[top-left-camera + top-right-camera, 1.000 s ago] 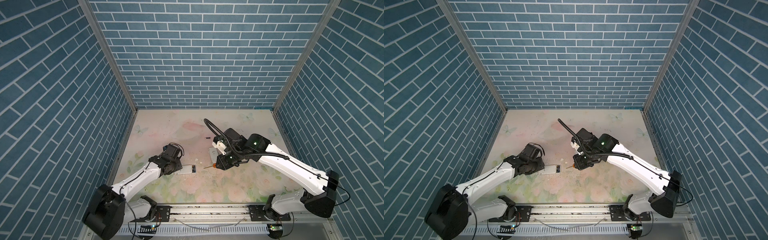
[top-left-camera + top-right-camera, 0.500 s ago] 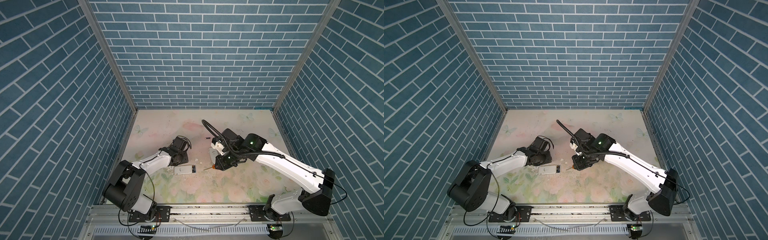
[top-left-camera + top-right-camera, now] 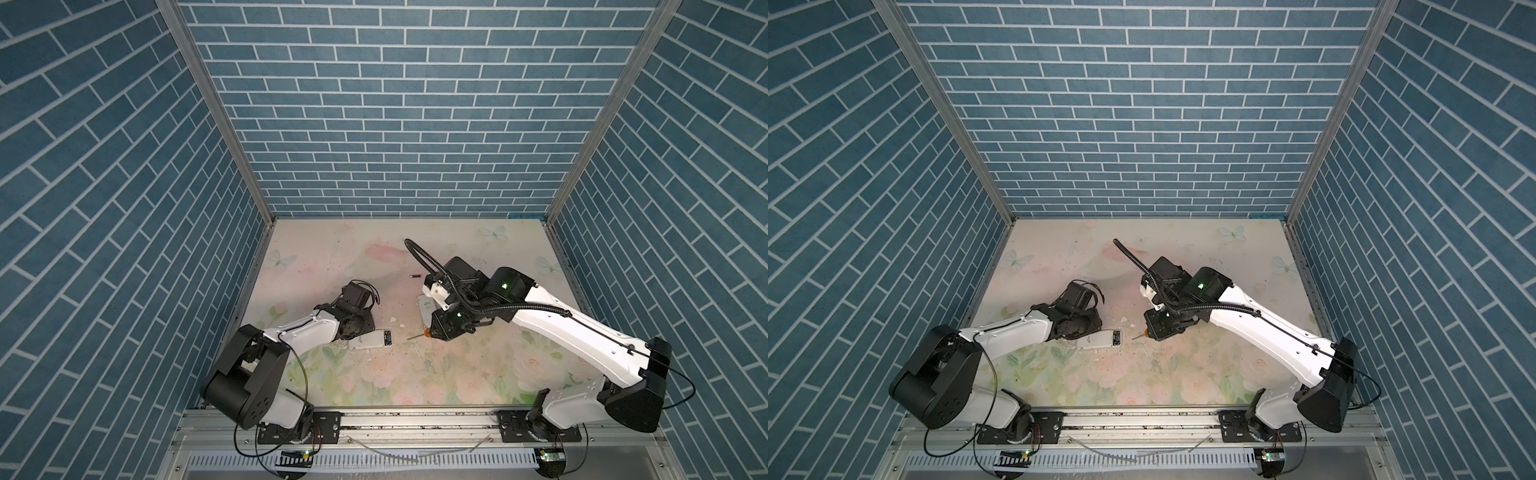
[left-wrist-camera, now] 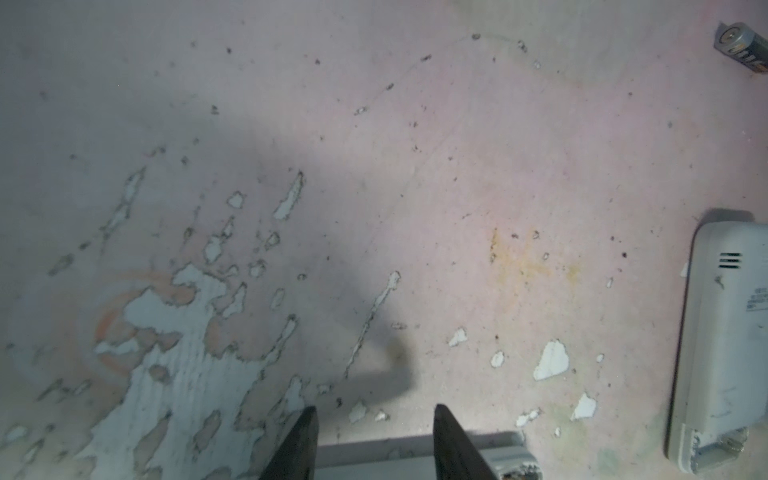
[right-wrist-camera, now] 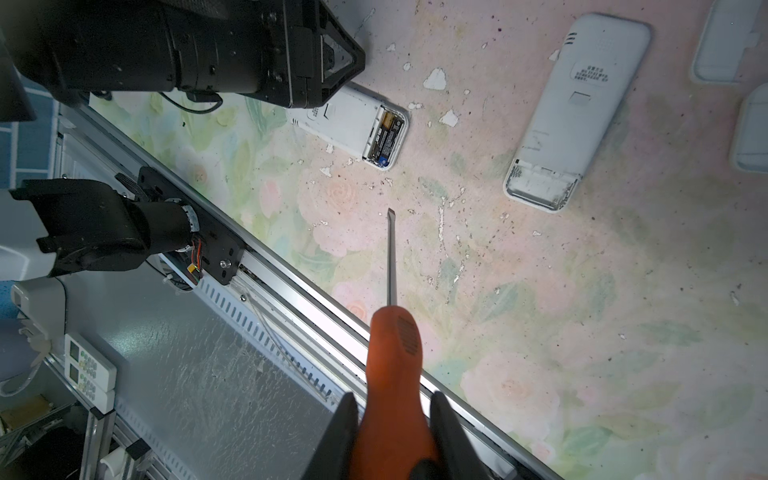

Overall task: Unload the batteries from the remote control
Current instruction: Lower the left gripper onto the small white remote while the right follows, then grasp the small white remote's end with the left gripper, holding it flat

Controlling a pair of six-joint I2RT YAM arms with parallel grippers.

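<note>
Right of centre in a top view, the right hand [image 3: 434, 332] is clamped on a screwdriver [image 3: 425, 333]; the left hand [image 4: 376, 419] (fingers apart) is over a remote [image 3: 370, 341] with batteries [image 5: 386, 137].

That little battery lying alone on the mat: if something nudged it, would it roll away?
Probably, yes. The loose battery is a smooth round cylinder lying on its side, so a sideways nudge would likely set it rolling across the flat mat. Its glossy wrap looks slippery, so a pinch might slip off. It seems rigid, not fragile.
</note>
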